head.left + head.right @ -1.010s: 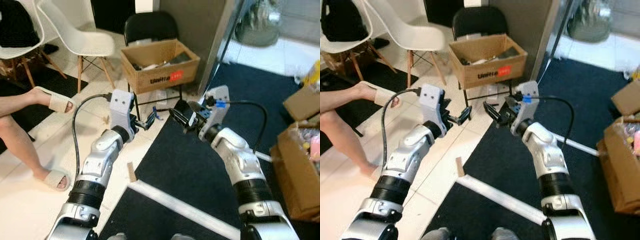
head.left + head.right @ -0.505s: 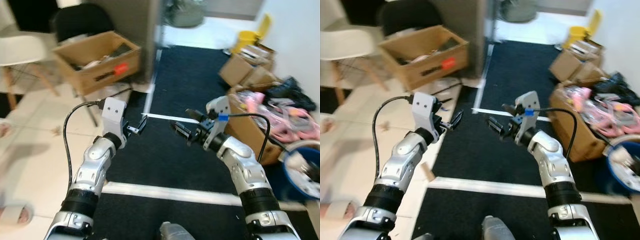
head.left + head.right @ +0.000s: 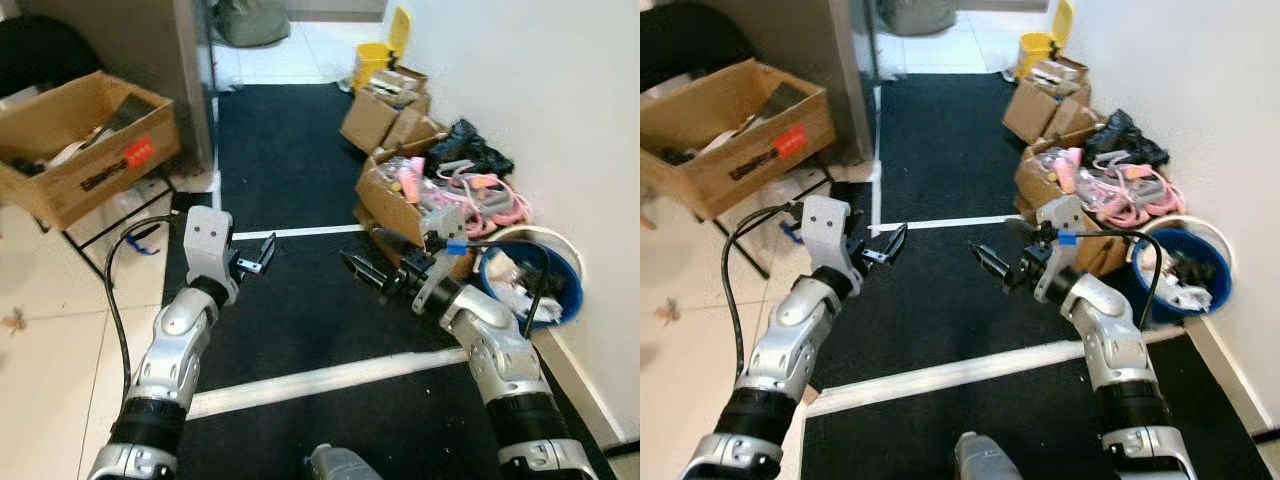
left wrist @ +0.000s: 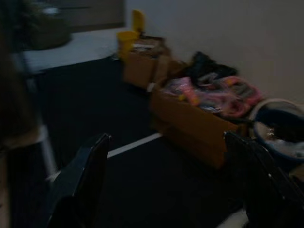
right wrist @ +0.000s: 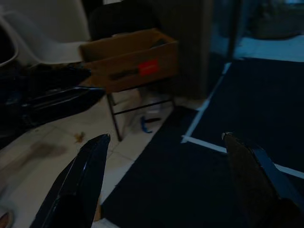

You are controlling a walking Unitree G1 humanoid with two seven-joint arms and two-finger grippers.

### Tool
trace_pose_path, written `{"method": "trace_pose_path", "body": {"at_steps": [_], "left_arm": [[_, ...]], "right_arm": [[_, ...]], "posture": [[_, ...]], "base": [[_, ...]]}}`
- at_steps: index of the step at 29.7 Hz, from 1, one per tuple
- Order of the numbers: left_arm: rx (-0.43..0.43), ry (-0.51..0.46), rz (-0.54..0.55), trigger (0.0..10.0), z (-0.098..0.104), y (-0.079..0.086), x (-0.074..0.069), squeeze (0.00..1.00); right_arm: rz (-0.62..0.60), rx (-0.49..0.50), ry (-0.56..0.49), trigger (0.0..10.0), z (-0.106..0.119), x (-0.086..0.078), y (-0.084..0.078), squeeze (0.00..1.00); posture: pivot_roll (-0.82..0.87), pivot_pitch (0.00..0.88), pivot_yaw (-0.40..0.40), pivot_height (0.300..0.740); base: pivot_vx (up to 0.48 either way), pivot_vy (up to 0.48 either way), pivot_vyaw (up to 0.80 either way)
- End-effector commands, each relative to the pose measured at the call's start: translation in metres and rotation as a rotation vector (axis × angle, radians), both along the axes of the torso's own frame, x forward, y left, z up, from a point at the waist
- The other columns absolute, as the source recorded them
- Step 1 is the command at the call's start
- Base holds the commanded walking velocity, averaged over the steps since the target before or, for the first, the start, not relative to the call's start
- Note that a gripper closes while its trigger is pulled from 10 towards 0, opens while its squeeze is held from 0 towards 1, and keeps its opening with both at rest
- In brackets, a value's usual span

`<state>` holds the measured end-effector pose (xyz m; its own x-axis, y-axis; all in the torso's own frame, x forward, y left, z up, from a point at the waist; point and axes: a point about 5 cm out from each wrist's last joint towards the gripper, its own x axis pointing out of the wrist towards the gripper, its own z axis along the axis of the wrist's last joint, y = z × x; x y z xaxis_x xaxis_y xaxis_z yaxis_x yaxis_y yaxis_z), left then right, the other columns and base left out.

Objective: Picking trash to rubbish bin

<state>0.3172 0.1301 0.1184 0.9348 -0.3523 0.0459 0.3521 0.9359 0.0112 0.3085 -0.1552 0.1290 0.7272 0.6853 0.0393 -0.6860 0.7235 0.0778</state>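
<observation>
the round blue plastic rubbish bin [image 3: 540, 285] sits by the white wall [image 3: 520, 90] to my right, so i hold my left gripper [image 3: 262, 252] and right gripper [image 3: 362, 272] out over the black mat [image 3: 280, 150], both wide open and empty.

The head pictures are bright and mostly sharp — the wrist pictures are dark, blurry and a bit blue.

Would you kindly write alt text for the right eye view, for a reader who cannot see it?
Both grippers, left and right, hang open and empty over a black mat. Along the white wall at right sit cardboard boxes and a blue bin holding trash.
</observation>
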Motion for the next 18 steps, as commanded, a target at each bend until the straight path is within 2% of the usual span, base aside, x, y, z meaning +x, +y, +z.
{"method": "trace_pose_path", "body": {"at_steps": [1, 10, 14, 15, 18], "left_arm": [[0.01, 0.012, -0.02, 10.0, -0.004, -0.004, -0.001, 0.0], [0.0, 0.018, -0.027, 10.0, -0.005, -0.003, -0.001, 0.0], [-0.005, 0.02, -0.027, 10.0, -0.005, -0.003, -0.001, 0.0], [0.001, 0.017, -0.027, 10.0, -0.004, -0.002, 0.0, 0.0], [0.007, 0.018, -0.031, 10.0, -0.005, -0.003, 0.001, 0.0]], "right_arm": [[0.009, 0.008, -0.006, 10.0, 0.001, 0.001, 0.001, 0.0], [0.004, 0.022, 0.002, 10.0, 0.002, 0.001, 0.003, 0.0], [-0.078, 0.048, 0.003, 10.0, 0.003, 0.007, -0.001, 0.0], [-0.135, 0.065, 0.016, 10.0, 0.003, 0.012, -0.004, 0.0], [-0.205, 0.094, 0.032, 10.0, 0.003, 0.018, -0.008, 0.0]], "posture": [[-0.06, 0.0, -0.047, 0.74], [-0.06, 0.0, -0.049, 0.74], [-0.05, 0.0, -0.046, 0.74], [-0.05, 0.0, -0.047, 0.74], [-0.05, 0.0, -0.043, 0.74]], "base": [[0.0, 0.0, -0.8], [0.0, 0.0, -0.8], [0.0, 0.0, -0.8], [0.0, 0.0, -0.8], [0.0, 0.0, -0.8]]}}
